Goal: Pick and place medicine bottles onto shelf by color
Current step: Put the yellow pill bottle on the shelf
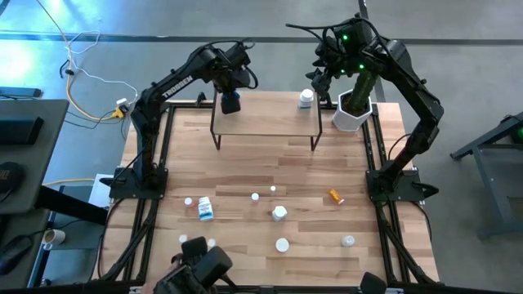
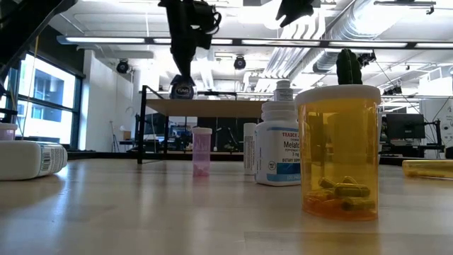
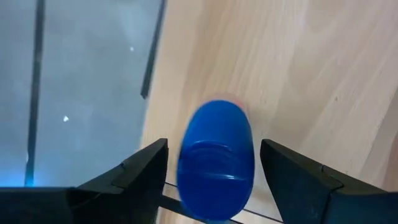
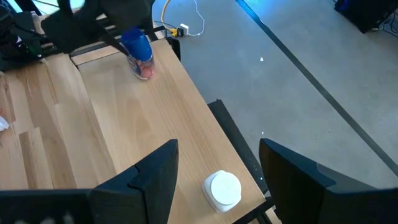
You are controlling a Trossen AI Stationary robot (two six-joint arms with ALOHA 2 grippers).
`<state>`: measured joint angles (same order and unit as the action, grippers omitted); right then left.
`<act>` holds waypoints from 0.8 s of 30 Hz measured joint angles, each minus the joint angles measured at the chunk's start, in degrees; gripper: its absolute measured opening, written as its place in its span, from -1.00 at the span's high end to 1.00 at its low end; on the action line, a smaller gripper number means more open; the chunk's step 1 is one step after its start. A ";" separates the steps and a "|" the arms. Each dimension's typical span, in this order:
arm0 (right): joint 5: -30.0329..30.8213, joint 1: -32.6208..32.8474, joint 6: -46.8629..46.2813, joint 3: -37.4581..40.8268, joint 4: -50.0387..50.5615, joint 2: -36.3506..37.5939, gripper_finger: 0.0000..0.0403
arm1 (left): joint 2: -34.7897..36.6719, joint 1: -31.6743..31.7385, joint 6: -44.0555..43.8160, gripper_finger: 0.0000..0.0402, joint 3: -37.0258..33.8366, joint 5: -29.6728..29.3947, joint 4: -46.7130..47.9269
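Spread jaws were seen on the left gripper (image 1: 231, 101), straddling a blue-lidded round jar (image 3: 216, 160) set at the left end of the low light-wood shelf on thin black legs (image 1: 270, 121). A straight upward withdrawal was judged best, so the jar was not tipped. Farther right, the right gripper (image 4: 217, 163) was held open above a white-capped bottle (image 1: 306, 98) at the shelf's right end.

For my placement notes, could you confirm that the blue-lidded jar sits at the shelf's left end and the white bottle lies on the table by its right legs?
Not quite: the white bottle stands on the shelf top at its right end, as the high view shows. The blue-lidded jar is at the left end, as you say.
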<state>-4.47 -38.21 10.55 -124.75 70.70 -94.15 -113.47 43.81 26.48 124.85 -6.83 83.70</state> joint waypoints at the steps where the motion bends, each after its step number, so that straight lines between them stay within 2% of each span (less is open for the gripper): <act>1: 0.00 0.01 -0.02 -0.01 0.00 0.00 -0.07 | 0.00 0.00 -0.38 -0.21 0.93 0.05 0.04; 8: -0.69 -0.01 0.33 -0.01 0.71 0.00 -0.07 | 0.10 0.00 -5.69 -0.21 7.30 0.36 1.62; 11: -2.77 -0.01 -0.22 -0.01 1.41 0.00 -0.07 | 0.62 -0.02 -8.91 -0.20 7.70 4.30 3.17; 17: -8.52 0.47 -4.75 0.00 5.82 0.00 -0.07 | 3.92 -0.88 -9.45 -0.17 3.62 16.69 2.97; 24: -8.77 5.99 -10.47 0.00 6.36 0.00 -0.07 | 12.06 -4.05 -9.92 -0.16 -5.73 19.20 -5.19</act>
<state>-13.24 -32.22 0.08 -124.75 77.05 -94.15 -101.41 39.77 16.56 119.12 12.37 78.51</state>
